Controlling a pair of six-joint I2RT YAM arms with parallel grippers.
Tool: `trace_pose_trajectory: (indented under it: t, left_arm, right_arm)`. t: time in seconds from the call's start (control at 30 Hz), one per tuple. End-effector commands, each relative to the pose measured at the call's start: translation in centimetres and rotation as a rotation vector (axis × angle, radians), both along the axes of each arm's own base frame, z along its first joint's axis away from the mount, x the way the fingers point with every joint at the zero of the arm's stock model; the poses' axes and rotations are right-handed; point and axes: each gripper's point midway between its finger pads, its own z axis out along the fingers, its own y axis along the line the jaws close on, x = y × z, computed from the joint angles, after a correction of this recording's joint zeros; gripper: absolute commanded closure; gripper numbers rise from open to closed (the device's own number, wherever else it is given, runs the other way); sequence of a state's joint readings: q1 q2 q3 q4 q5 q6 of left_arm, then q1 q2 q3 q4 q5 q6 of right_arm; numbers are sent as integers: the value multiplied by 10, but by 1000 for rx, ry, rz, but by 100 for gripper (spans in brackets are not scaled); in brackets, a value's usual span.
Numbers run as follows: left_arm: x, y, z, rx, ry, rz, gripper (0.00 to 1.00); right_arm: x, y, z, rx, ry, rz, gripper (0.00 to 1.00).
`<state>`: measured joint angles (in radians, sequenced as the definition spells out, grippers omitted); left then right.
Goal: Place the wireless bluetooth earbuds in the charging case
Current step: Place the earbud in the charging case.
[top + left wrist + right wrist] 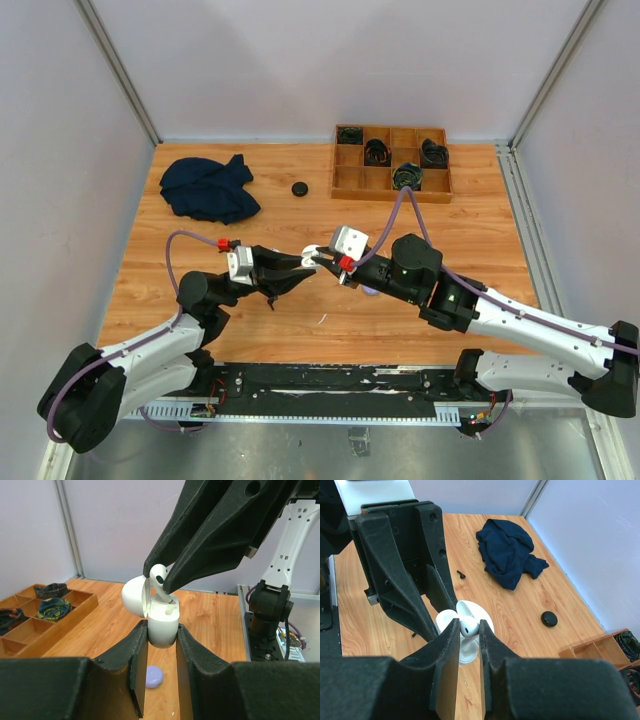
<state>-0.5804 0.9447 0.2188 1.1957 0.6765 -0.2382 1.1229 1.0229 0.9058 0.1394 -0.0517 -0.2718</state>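
Note:
My left gripper [162,632] is shut on the body of a white charging case [162,625], held upright above the table with its lid [134,596] swung open to the left. My right gripper [468,628] is shut on a white stemmed earbud [468,626]. It holds the earbud right over the case's open top, and in the left wrist view the earbud [159,575] points its stem down into the case. In the top view the two grippers meet at the case [313,256] over the middle of the table. A tiny black earbud [461,574] lies on the wood.
A pale purple round case [153,676] lies on the table under the held case. A black round case [299,188] and a navy cloth [208,188] lie at the back left. A wooden compartment tray [350,178] with coiled cables stands at the back right.

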Motion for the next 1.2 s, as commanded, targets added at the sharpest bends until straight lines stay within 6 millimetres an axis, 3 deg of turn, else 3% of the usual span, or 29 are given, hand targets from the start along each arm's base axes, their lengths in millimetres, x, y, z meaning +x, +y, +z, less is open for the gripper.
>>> trace_pose_trajectory:
  t: [0.0,0.8,1.17]
  left_arm:
    - [-6,1,25,-60,-52,-11,100]
    - [-3,2,30,-124,38,-17,100]
    - [-5,6,36,-160,36,-17,100]
  right_arm:
    - [-7,2,8,31,-39,17,88]
    - [-25,9,6,71,-41,118,88]
    - [-23,4,-2,55,-43,97,85]
